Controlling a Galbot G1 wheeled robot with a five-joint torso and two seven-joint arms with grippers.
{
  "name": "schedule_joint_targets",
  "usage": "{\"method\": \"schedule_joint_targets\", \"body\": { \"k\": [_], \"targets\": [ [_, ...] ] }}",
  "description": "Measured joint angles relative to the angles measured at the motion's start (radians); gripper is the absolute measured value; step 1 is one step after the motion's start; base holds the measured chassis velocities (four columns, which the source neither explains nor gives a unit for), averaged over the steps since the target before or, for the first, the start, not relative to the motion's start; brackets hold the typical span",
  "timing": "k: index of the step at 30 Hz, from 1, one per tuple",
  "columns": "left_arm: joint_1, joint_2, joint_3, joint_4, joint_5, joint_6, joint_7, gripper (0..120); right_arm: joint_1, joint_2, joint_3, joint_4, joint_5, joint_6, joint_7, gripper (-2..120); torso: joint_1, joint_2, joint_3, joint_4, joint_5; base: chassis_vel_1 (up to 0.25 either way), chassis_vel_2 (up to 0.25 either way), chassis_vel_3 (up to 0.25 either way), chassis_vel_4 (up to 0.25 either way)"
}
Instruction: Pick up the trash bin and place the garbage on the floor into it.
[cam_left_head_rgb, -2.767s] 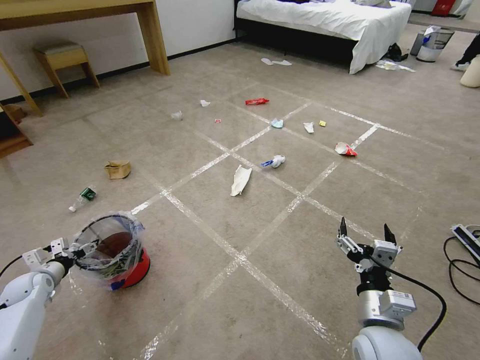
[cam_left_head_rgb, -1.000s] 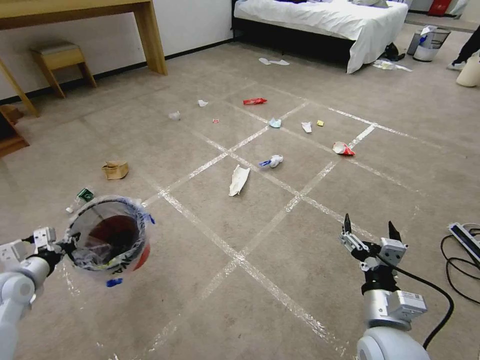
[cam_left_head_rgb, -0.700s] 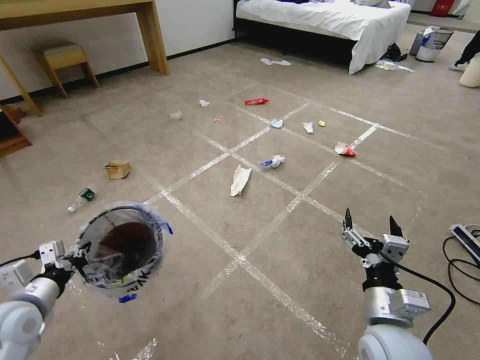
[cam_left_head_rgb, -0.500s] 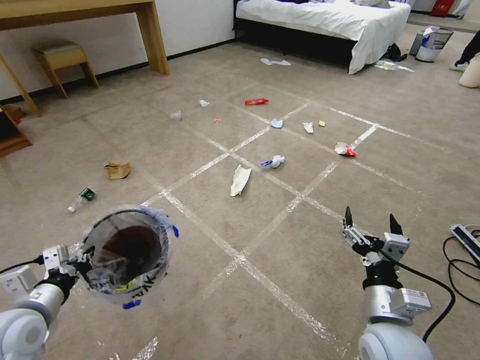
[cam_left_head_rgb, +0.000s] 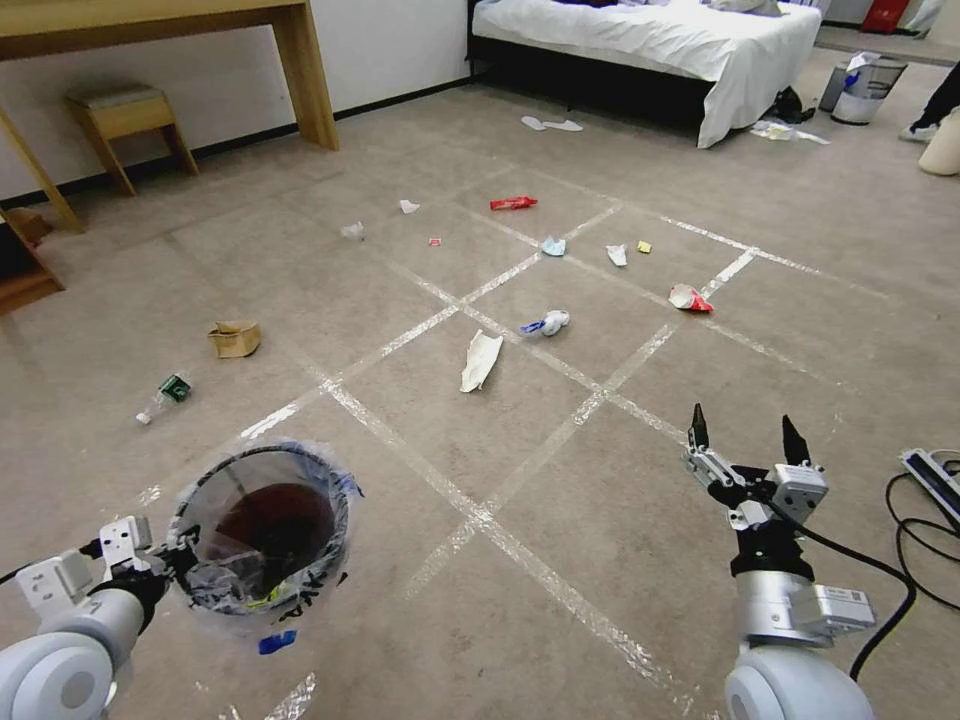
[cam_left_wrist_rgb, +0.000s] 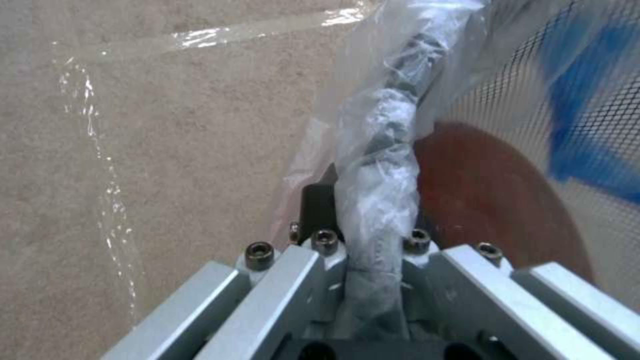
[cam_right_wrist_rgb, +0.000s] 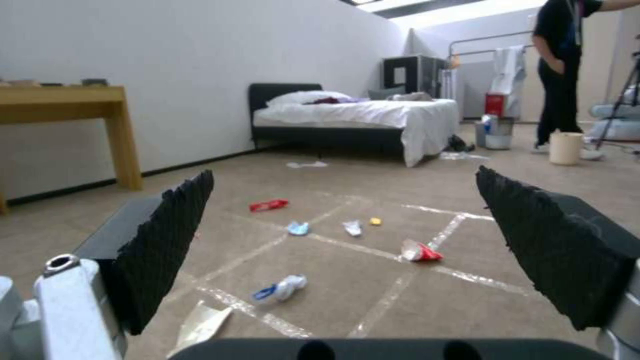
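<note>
My left gripper (cam_left_head_rgb: 172, 557) is shut on the rim of the trash bin (cam_left_head_rgb: 262, 535), a dark mesh bin with a clear liner and red base, held above the floor (cam_left_head_rgb: 520, 620) at the near left. The left wrist view shows the fingers (cam_left_wrist_rgb: 320, 270) clamping the bag-wrapped rim (cam_left_wrist_rgb: 377, 200). My right gripper (cam_left_head_rgb: 745, 440) hangs open and empty at the near right. Garbage lies ahead: a white paper (cam_left_head_rgb: 480, 360), a blue-white wad (cam_left_head_rgb: 547, 322), a red-white wrapper (cam_left_head_rgb: 690, 297), a blue mask (cam_left_head_rgb: 553, 246), a brown bag (cam_left_head_rgb: 235, 338) and a bottle (cam_left_head_rgb: 165, 396).
A wooden desk (cam_left_head_rgb: 310, 75) and a stool (cam_left_head_rgb: 125, 120) stand at the far left, a bed (cam_left_head_rgb: 650, 45) at the back. A larger grey bin (cam_left_head_rgb: 862, 88) sits to the right of the bed. A power strip with black cables (cam_left_head_rgb: 930, 480) lies at the right edge.
The left gripper has lifted the trash bin off the floor and drawn it closer to me, its mouth tilting toward the camera. The right gripper has barely moved.
</note>
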Motion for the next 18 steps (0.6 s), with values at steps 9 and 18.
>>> {"method": "schedule_joint_targets", "body": {
  "k": [9, 18],
  "targets": [
    [0.015, -0.002, -0.006, 0.0, 0.002, 0.001, 0.006, 1, -0.011, 0.007, 0.001, -0.001, 0.011, 0.035, -0.043, 100, 0.0, 0.0, 0.0, 0.0001, -0.0001, 0.0, 0.0, 0.0, 0.0],
    [0.021, -0.006, -0.013, 0.006, 0.015, -0.015, 0.026, 1, -0.019, 0.011, 0.0, -0.002, 0.006, 0.039, -0.05, 100, 0.0, 0.0, 0.0, 0.0001, -0.0002, -0.031, 0.024, 0.026, -0.029]
  ]
}}
